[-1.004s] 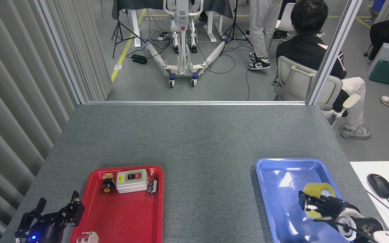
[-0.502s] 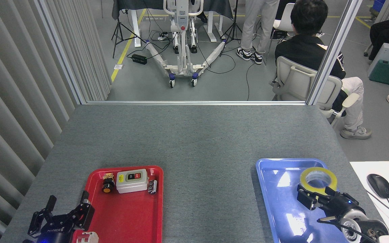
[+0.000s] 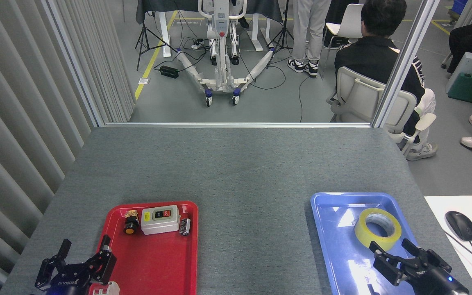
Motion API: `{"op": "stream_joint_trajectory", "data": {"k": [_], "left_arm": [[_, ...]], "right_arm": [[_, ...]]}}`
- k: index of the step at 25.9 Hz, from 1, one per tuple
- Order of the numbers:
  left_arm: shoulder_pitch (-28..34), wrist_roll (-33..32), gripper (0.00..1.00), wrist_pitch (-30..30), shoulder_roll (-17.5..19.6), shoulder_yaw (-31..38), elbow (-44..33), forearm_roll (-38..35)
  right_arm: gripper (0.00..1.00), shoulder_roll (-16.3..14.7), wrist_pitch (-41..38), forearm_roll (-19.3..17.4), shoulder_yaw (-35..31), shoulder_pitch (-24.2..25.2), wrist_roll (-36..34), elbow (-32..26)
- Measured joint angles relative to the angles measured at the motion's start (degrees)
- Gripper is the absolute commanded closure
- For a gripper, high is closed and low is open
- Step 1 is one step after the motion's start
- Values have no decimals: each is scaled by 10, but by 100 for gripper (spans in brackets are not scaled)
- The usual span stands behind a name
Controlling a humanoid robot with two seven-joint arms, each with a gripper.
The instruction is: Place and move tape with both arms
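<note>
Right gripper [image 3: 400,256], low in the lower right of the frame, has its black fingers spread apart and grips nothing. Just above it in the frame lies the tape [image 3: 377,228], a yellow roll lying flat, tipped a little, inside the blue tray [image 3: 334,246], free of the fingers, its pale core ring facing up. The blue tray sits on the grey table [image 3: 236,164], and to its right, at the frame's right edge, a black mouse [image 3: 460,225] rests on a white surface.

Left gripper [image 3: 82,262], in the lower left corner, also has its fingers spread and empty; it hangs at the left rim of the red tray [image 3: 154,262]. In the upper part of the red tray stands a pale switch box [image 3: 159,219] with a round black button part [image 3: 130,226] on its left and a small metal piece [image 3: 185,226] on its right. A white part [image 3: 105,289] shows at the tray's lower left edge, just beside the left gripper.
</note>
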Motion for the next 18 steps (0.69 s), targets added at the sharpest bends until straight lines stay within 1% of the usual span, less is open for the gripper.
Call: {"op": "stream_joint_trajectory", "data": {"k": [2, 5, 7, 9, 11, 13, 18], "left_arm": [[2, 0, 1, 1, 0, 0, -2, 0], [7, 1, 1, 2, 0, 0, -3, -1], [9, 1, 1, 2, 0, 0, -4, -1], [10, 1, 1, 2, 0, -1, -4, -3], [11, 1, 1, 2, 1, -1, -4, -4], [12, 1, 0, 1, 3, -1, -4, -5], [17, 1, 0, -2, 8, -5, -3, -6]], "right_arm": [[0, 24, -44, 7, -37, 42, -56, -17], [0, 63, -70, 46, -77, 92, -149, -33], [0, 81, -59, 80, -92, 115, -207, -40], [0, 92, -19, 106, -97, 129, -254, -46], [0, 97, 23, 122, -96, 135, -279, -48], [0, 99, 46, 130, -90, 138, -290, -50], [0, 95, 76, 153, -79, 137, -296, -47]]}}
